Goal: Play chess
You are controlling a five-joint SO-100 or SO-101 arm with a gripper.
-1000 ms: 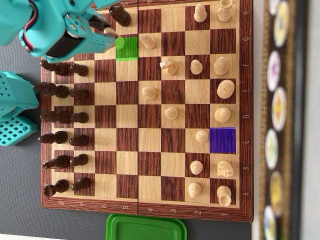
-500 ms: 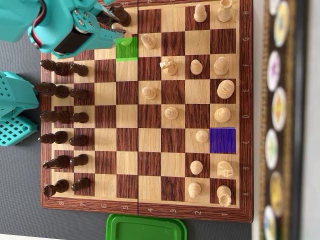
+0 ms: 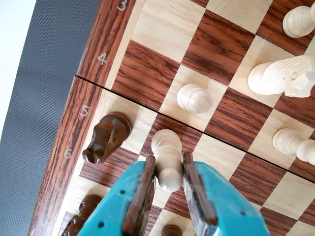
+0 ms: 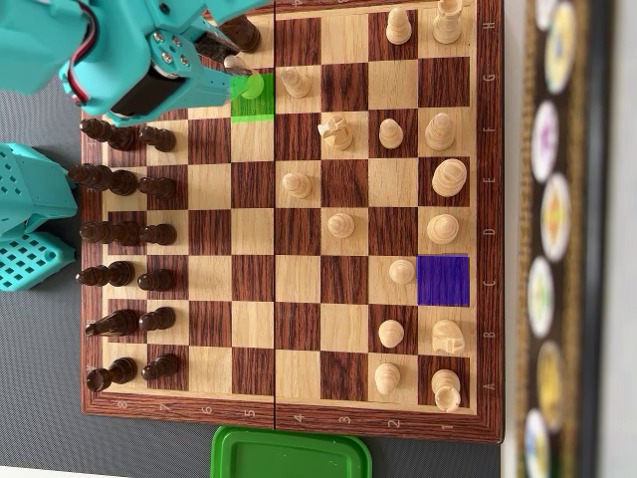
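My teal gripper [image 3: 169, 158] is shut on a light wooden bishop [image 3: 167, 169], with a finger pressed against each side of its head. In the overhead view the gripper [image 4: 237, 68] holds this bishop [image 4: 253, 86] at the green-marked square [image 4: 251, 104] near the board's top edge; whether its base touches the board I cannot tell. A dark knight [image 3: 106, 137] stands close to the bishop, seen in the overhead view [image 4: 239, 30] beside the arm. A purple-marked square [image 4: 443, 279] lies bare on the right side.
Dark pieces [image 4: 124, 234] fill two columns on the chessboard's [image 4: 289, 423] left side. Light pieces are spread over the right half, the nearest being a pawn [image 4: 296, 82] and a knight [image 4: 336, 129]. A green lid [image 4: 289, 453] lies below the board.
The gripper has carried the light bishop slightly rightwards at the green-marked square.
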